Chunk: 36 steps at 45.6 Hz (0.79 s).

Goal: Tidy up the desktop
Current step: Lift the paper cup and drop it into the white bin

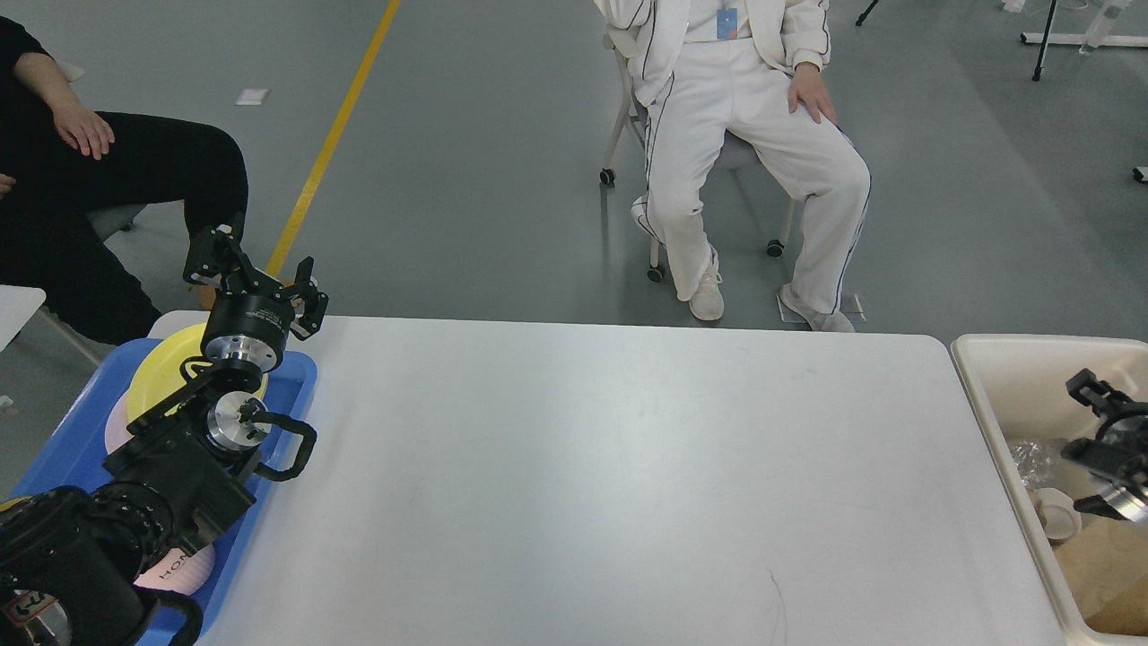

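Note:
The desktop (pixel 610 467) is a large white tabletop filling the middle of the head view, with nothing lying on its bare surface. My left gripper (pixel 256 269) hangs over the far end of the blue tray (pixel 303 381) at the table's left edge, open and holding nothing. Over the cream bin (pixel 991 395) at the right edge, my right gripper (pixel 1083 419) is low, open and holding nothing. A small white cup (pixel 1055 518) lies inside the bin just below it.
The blue tray holds a yellow plate (pixel 161 372) and a pink plate (pixel 179 567) under my left arm. The bin also holds crumpled clear plastic (pixel 1030 453) and brown paper (pixel 1101 565). Two people sit beyond the table's far edge.

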Available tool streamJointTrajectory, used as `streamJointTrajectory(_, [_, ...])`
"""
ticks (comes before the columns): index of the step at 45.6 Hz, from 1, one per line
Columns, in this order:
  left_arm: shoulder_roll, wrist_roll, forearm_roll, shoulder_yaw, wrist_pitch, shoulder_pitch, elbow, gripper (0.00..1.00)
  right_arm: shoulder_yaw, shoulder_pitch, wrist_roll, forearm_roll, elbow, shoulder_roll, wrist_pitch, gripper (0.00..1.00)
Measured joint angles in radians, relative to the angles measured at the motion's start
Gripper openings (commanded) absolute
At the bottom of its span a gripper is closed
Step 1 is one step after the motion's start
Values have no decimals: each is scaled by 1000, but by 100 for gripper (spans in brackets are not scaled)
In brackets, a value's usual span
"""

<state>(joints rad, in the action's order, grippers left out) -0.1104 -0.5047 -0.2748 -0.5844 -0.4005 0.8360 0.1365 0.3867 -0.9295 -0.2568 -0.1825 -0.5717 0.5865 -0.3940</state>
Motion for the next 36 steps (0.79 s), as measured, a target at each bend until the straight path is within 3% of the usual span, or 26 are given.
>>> streamJointTrajectory(8, [0,0,0,0,0,0,0,96,-645,5,6,-8,-27,-27,4,100])
streamJointTrajectory(15, [0,0,1,0,0,0,0,96,-1009,46,51,-13,-131,-93,9,100])
streamJointTrajectory(20, [0,0,0,0,0,0,0,96,-1114,85,166,-16,-179,-131,23,100])
streamJointTrajectory(23, [0,0,1,0,0,0,0,96,-1138,111,297,-17,-200,-167,39,100])
streamJointTrajectory(28, [0,0,0,0,0,0,0,96,-1165,143,451,-17,-208,-187,59,100])
streamJointTrajectory(31, [0,0,0,0,0,0,0,96,-1208,166,494,-15,-210,-197,98,100])
streamJointTrajectory(36, [0,0,0,0,0,0,0,96,-1287,206,511,-12,-214,-236,263,100])
